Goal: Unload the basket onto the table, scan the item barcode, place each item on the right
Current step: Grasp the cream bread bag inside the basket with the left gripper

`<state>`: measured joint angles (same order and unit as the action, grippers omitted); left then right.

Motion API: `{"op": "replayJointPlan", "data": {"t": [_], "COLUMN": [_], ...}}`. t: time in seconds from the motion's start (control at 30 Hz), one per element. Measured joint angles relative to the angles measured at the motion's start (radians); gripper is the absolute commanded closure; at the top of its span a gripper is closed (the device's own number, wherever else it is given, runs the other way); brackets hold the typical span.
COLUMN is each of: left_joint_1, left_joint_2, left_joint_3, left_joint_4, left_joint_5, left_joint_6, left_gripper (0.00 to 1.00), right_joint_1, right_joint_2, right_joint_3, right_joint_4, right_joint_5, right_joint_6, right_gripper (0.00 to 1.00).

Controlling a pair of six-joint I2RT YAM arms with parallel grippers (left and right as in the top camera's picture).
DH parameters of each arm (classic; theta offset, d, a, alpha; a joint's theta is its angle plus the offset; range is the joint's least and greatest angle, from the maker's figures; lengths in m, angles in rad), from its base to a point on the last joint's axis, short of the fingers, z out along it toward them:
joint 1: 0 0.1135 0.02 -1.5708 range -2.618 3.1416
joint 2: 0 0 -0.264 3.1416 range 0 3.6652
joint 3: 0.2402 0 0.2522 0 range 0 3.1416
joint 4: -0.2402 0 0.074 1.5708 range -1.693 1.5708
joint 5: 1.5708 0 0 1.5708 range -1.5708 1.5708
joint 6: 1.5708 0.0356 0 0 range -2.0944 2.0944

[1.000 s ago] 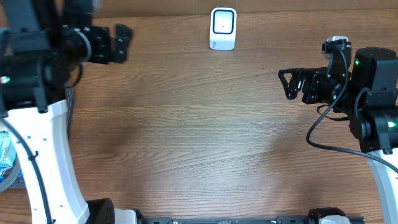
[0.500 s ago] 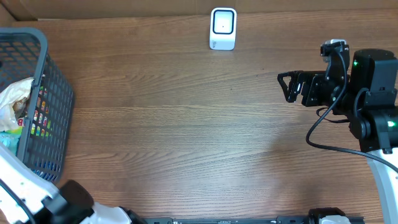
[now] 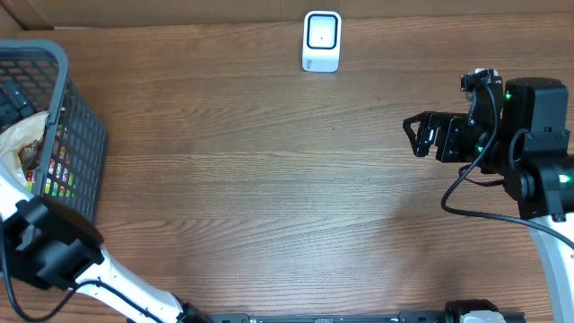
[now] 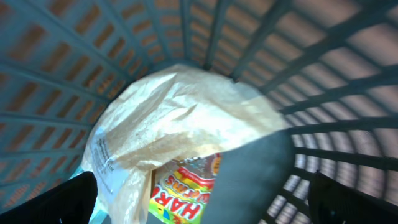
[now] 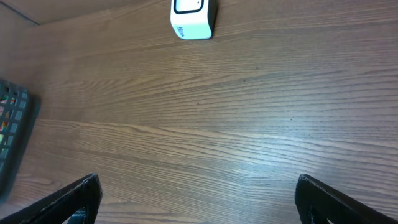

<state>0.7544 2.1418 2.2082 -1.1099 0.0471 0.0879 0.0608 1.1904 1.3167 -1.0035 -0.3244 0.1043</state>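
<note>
A dark grey mesh basket (image 3: 82, 148) stands at the table's left edge with packaged items in it. In the left wrist view a crumpled cream plastic bag (image 4: 180, 112) lies on top of a bright Haribo sweets packet (image 4: 186, 190). No barcode is readable. My left gripper (image 4: 205, 204) hangs open just above them inside the basket (image 4: 323, 93), its two fingers far apart at the frame's bottom corners. The white scanner (image 3: 321, 40) stands at the table's far edge. My right gripper (image 3: 418, 134) hovers open and empty over bare wood at the right, facing the scanner (image 5: 193, 15).
The left arm's dark joint (image 3: 49, 247) and white link rise from the lower left corner beside the basket. The right arm's base and cable (image 3: 529, 170) fill the right edge. Brown wooden table (image 3: 269, 179) lies between basket and right arm.
The left arm has swung away from the table's far left corner, uncovering the basket, and its gripper has come down inside the basket. The right gripper has barely shifted.
</note>
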Motion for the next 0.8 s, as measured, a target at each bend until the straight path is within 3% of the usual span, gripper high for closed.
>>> {"op": "replayJointPlan", "data": {"t": [0.5,0.57,0.63,0.7,0.73,0.8], "left_joint_1": [0.0,0.0,0.0,-0.001,-0.001,-0.001], "left_joint_2": [0.214,0.218,0.22,0.221,0.221,0.221], "left_joint_3": [0.0,0.002,0.002,0.003,0.003,0.005], "left_joint_4": [0.016,0.016,0.015,0.015,0.012,0.0], "left_joint_5": [-0.117,-0.124,-0.123,-0.13,-0.134,-0.134], "left_joint_6": [0.0,-0.001,-0.004,-0.002,-0.003,-0.001], "left_gripper": [0.03,0.23,0.61,0.89,0.96,0.96], "right_joint_1": [0.0,0.0,0.0,0.0,0.0,0.0], "right_joint_2": [0.0,0.0,0.0,0.0,0.0,0.0], "right_joint_3": [0.0,0.0,0.0,0.0,0.0,0.0], "right_joint_4": [-0.031,-0.036,-0.036,-0.036,-0.036,-0.037], "right_joint_5": [0.0,0.0,0.0,0.0,0.0,0.0], "right_joint_6": [0.0,0.0,0.0,0.0,0.0,0.0], "right_gripper": [0.0,0.0,0.0,0.0,0.0,0.0]}}
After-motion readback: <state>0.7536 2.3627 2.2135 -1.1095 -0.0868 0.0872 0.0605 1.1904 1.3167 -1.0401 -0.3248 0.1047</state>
